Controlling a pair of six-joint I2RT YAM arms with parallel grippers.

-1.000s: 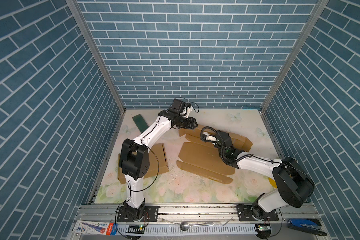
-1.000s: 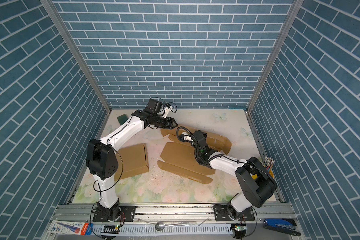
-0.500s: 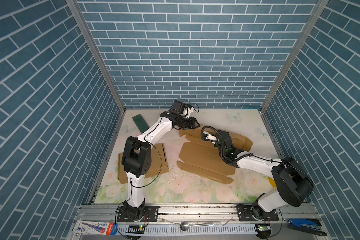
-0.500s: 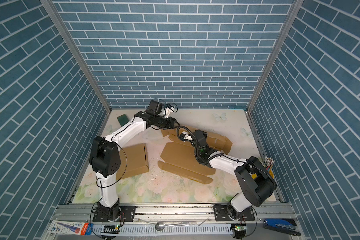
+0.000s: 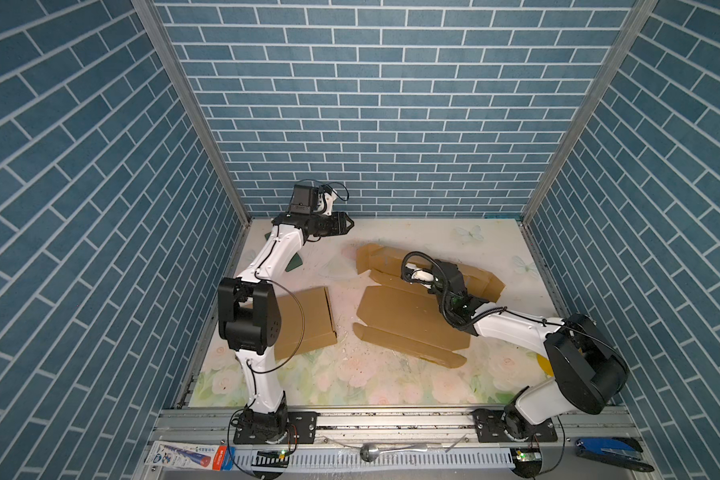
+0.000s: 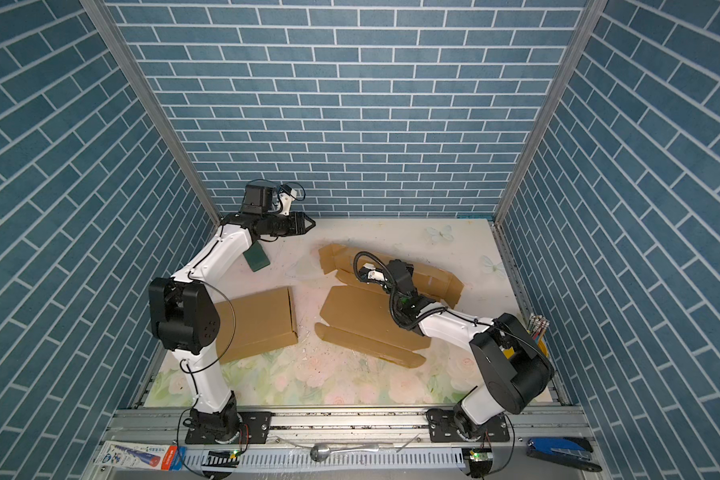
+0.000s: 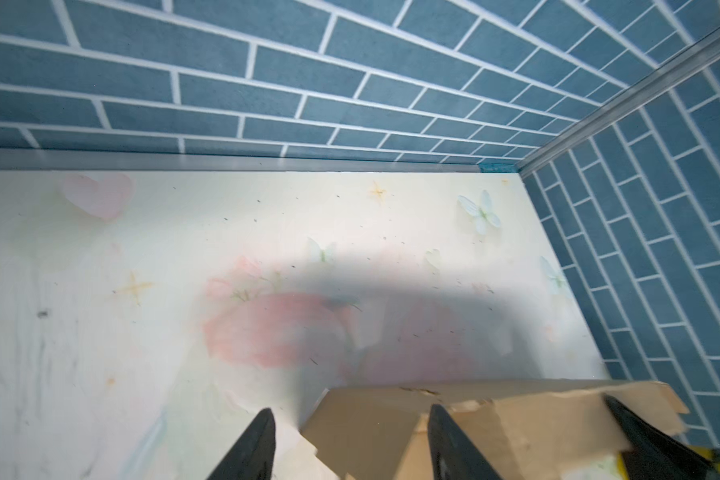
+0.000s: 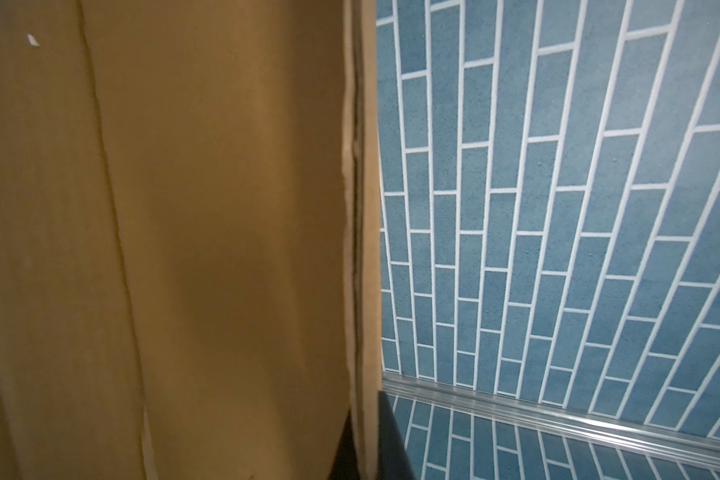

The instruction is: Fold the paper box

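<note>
The table is pale with pink flowers. Blue brick walls stand on three sides, and a metal rail runs along the front edge.

At the left of both top views, a closed brown box lies flat near the left wall. The left arm hides part of it. Higher in the frame, a small dark green piece lies on the table beside that arm.

The left gripper is at the upper left of the table, close to the back wall. Its fingers are spread apart and hold nothing. From there to the right wall, the back of the table is bare.

A thin strip of bare table lies between the closed box and the paper box. The paper box is opened out in the middle of the table, a bit to the right. Its near flap lies flat, with the long edge toward the front. Its far part looks bent up.

In the right wrist view, the right gripper is pinching a thin edge of the paper box. In the top views its tips are hidden behind the wrist.

A narrow strip of table runs between the paper box and the right wall. A bunch of pencils stands by that wall. A wide bare band of table lies between the boxes and the rail.
</note>
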